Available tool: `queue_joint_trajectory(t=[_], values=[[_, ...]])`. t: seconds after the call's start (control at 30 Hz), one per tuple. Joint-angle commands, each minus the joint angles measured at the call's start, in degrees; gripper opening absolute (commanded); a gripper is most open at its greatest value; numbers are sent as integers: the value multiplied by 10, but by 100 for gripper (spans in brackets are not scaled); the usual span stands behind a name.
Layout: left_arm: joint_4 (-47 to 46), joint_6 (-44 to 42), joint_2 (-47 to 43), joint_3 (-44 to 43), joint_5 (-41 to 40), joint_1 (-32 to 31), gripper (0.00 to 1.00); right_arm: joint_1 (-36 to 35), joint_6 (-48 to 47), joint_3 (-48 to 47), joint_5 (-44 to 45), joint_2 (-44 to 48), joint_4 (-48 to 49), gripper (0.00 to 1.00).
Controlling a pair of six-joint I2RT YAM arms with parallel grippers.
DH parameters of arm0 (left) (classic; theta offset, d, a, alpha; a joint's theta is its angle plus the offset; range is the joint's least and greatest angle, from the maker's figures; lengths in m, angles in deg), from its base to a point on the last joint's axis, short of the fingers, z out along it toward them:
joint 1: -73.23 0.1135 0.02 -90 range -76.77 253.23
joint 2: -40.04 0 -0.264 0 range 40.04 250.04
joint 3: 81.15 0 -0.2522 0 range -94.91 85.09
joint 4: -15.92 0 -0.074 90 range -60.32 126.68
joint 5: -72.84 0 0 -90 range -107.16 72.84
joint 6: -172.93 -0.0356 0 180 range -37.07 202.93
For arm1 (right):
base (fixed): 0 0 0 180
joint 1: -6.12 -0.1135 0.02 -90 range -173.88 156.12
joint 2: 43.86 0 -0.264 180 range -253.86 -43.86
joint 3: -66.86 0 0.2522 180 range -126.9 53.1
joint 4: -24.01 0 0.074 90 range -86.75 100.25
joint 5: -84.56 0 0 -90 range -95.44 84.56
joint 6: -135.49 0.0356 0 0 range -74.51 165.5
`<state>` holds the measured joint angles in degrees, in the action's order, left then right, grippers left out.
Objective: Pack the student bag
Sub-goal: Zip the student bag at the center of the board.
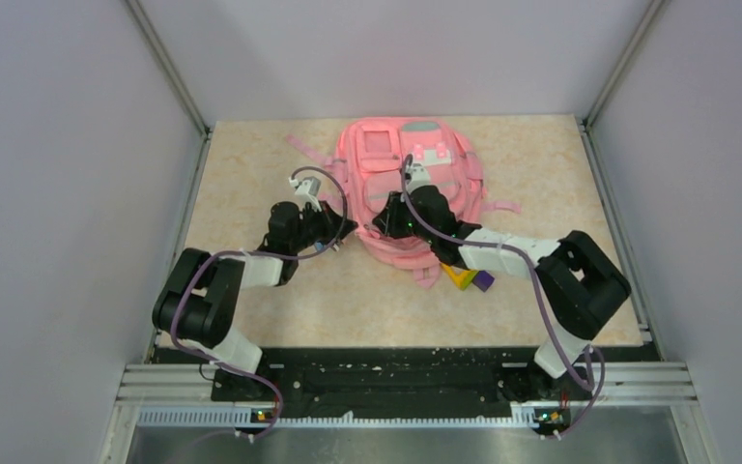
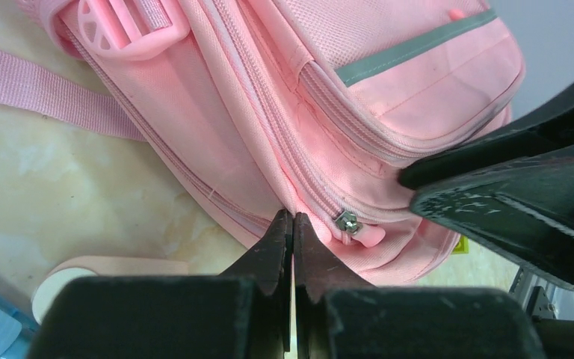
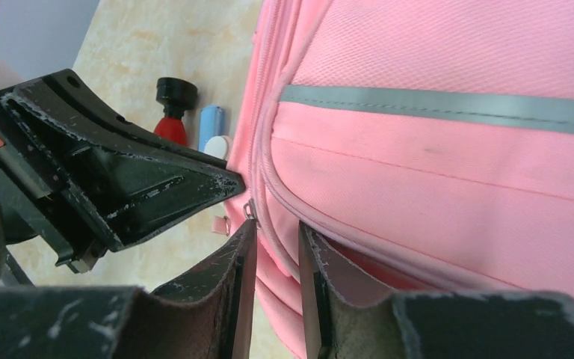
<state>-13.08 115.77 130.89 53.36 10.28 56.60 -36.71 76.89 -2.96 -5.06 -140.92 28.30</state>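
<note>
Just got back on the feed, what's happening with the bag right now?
Both arms are working at the near edge of the pink backpack, which lies flat on the table. The left gripper is shut, with its tips against the zip line beside the zip slider. The right gripper is slightly open at the bag's edge close by. A red-and-black item lies outside the bag on the table.

Soft pink fabric student bag (image 1: 415, 184), grey-green trim stripe (image 3: 448, 105). Counter (image 1: 541, 164): beige, faintly marbled. Left claw (image 2: 293, 217), right claw (image 3: 277, 224): black.
</note>
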Motion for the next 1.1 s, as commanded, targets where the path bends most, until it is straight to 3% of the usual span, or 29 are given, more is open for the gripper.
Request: queue_joint_trajectory(t=[0.0, 0.23, 0.63, 1.07], values=[[16, 5, -21, -6, 28, -3, 0, 3, -24, 41, 52, 73, 45, 26], [23, 14, -22, -8, 18, -3, 0, -26, -20, 105, 99, 116, 83, 29], [23, 19, -27, -7, 14, -3, 0, -86, -20, 166, 157, 110, 186, 37], [24, 21, -32, -6, 14, -3, 0, -89, -15, 137, 169, 40, 217, 38]])
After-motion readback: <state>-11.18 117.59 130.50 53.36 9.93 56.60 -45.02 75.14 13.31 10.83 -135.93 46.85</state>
